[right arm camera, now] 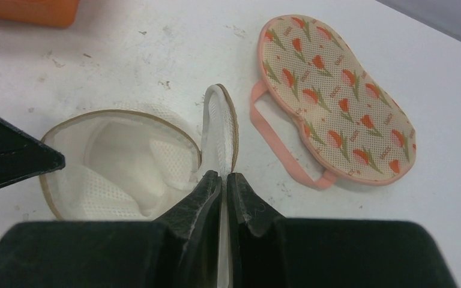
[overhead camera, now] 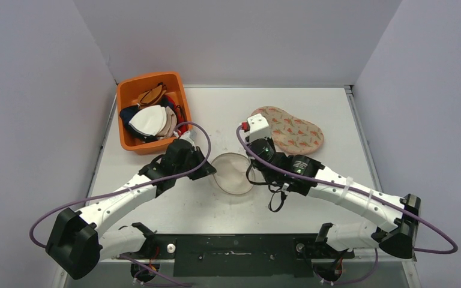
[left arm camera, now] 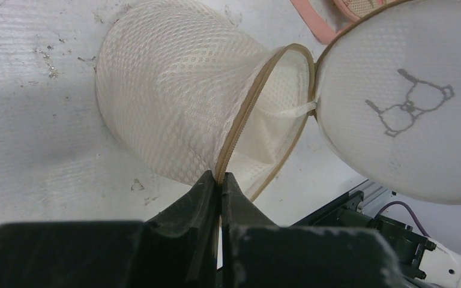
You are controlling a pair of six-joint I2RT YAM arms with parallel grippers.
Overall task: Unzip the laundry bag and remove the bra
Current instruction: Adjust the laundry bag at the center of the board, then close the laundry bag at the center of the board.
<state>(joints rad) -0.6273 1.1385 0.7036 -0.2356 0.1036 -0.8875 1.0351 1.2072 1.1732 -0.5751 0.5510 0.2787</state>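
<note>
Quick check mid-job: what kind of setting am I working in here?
Probably a lab test cell, not a laundry room: a white table boxed in by plain grey walls, with an orange bin of garments.

The laundry bag (right arm camera: 117, 165) lies open-mouthed on the worktop (right arm camera: 126, 66), with white mesh folds showing inside. The right gripper (right arm camera: 223, 175) is pinched closed on its round lid (right arm camera: 219, 129), which stands edge-on. To the right, apart from the lid, a floral bra (right arm camera: 336, 96) with a pink strap (right arm camera: 271, 135) lies flat.
</note>
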